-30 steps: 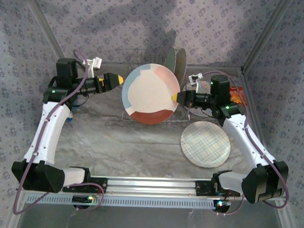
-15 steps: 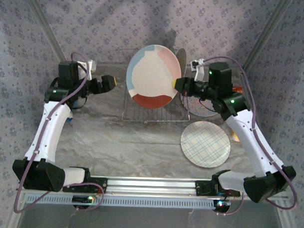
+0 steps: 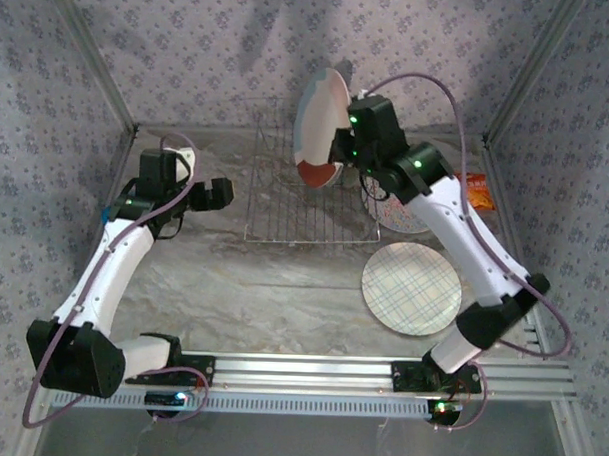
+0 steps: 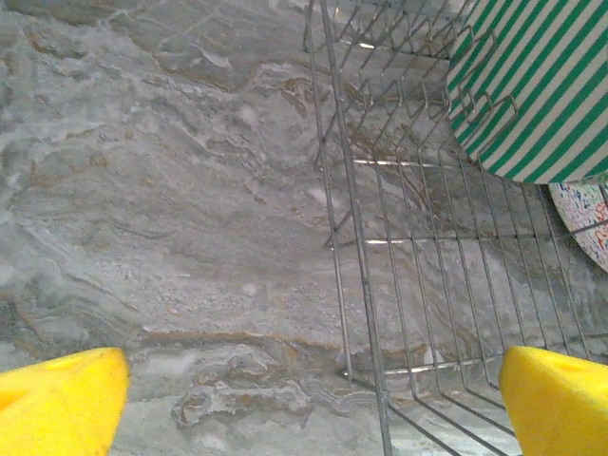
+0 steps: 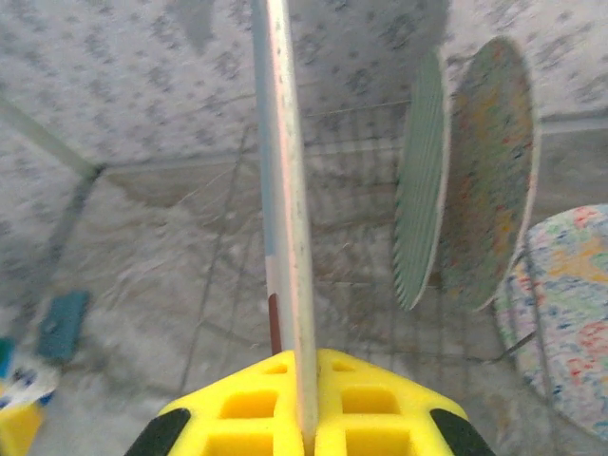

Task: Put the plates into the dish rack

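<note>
The cream plate point(image 3: 321, 129) with the red and blue sections no longer shows its face upward. One second ago it hung over the front of the dish rack point(image 3: 295, 203), between both arms, with the left pincer at its left rim. Now the right pincer point(image 3: 339, 154) carries it alone. It has brought the plate to the back of the rack and turned it on edge. From the right wrist the plate point(image 5: 285, 190) is a thin upright line, its lower rim clamped between the yellow jaws of the right pincer point(image 5: 304, 418).

The left pincer point(image 3: 221, 193) has drawn back to the left of the rack and stands wide, holding nothing. Its yellow fingers point(image 4: 57, 399) hang over the table point(image 4: 142, 190), just beside the rack's left edge.

The green striped plate point(image 5: 418, 190) and a floral plate point(image 5: 489, 171) already stand upright in the rack, to the right of the held one. A second floral plate point(image 3: 400, 216) rests outside the rack's right side; I cannot tell if it leans or lies flat. The plaid plate point(image 3: 411, 288) lies flat on the table, apart from the rack.

I judge that the hand-over is finished and the plate now stands parallel to its upright neighbours. It seems to be above the wires, not yet seated. Lowering it into a free slot left of the striped plate is what remains, and two plates then wait.
</note>
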